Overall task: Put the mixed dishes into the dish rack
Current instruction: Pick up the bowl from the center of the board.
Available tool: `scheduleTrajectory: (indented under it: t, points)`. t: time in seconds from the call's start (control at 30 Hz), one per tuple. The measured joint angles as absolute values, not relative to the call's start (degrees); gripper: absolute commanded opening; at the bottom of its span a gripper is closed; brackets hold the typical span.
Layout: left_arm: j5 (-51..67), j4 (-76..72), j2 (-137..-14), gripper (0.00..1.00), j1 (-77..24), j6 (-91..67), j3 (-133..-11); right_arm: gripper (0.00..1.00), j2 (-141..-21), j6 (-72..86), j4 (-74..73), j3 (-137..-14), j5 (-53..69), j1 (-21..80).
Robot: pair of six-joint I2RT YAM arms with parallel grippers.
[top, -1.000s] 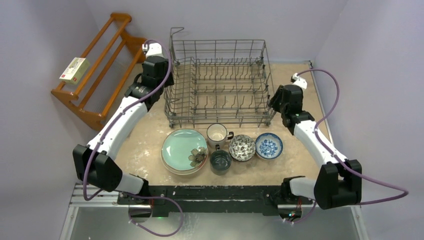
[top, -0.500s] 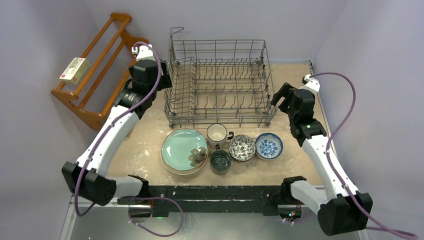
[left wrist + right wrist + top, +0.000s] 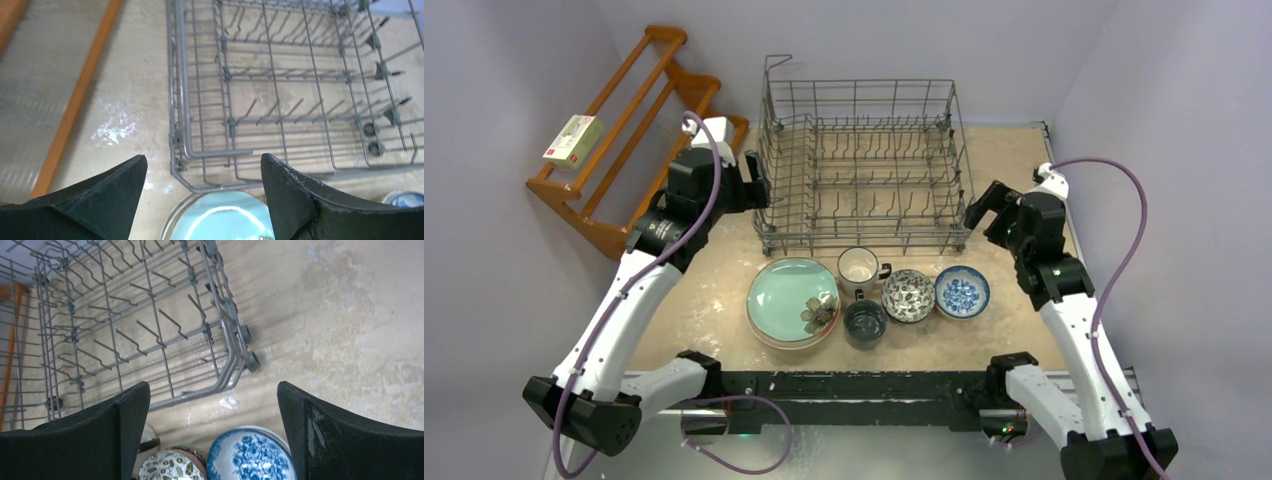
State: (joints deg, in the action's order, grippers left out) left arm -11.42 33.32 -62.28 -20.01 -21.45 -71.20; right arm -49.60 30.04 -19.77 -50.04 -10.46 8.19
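Observation:
The grey wire dish rack (image 3: 864, 240) stands at the back of the table with no dishes in it. In front of it sit a mint green plate (image 3: 792, 298) on a stack, a white mug (image 3: 859, 267), a dark teal mug (image 3: 865, 323), a brown-patterned bowl (image 3: 909, 295) and a blue-patterned bowl (image 3: 962, 291). My left gripper (image 3: 754, 182) hangs open by the rack's front left corner (image 3: 179, 100), well behind the plate. Over by the front right corner (image 3: 227, 340), my right gripper (image 3: 980, 208) is open behind and to the right of the blue bowl (image 3: 250, 457). Neither holds anything.
A brown wooden slatted shelf (image 3: 624, 130) leans at the back left with a small box (image 3: 573, 139) on it. Purple walls close in the left, back and right sides. Purple cables loop from both wrists.
Both grippers have opened wide and come away from the rack's side walls, drawing back toward the near side. The rack and dishes have not moved.

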Motion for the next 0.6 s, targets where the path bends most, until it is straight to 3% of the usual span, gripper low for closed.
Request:
scheduleTrajectory:
  t: [0.27,0.6]
  points:
    - [-2.0,34.6,-60.9,0.82,-20.9,-21.4,-67.2,0.98,-48.7,33.9,-32.3,-51.5,-13.6,8.2]
    - [-0.2,35.0,-61.8,0.82,-29.8,-19.9,-67.2,0.88,-50.7,41.1,-42.0,-50.0,-17.3,8.2]
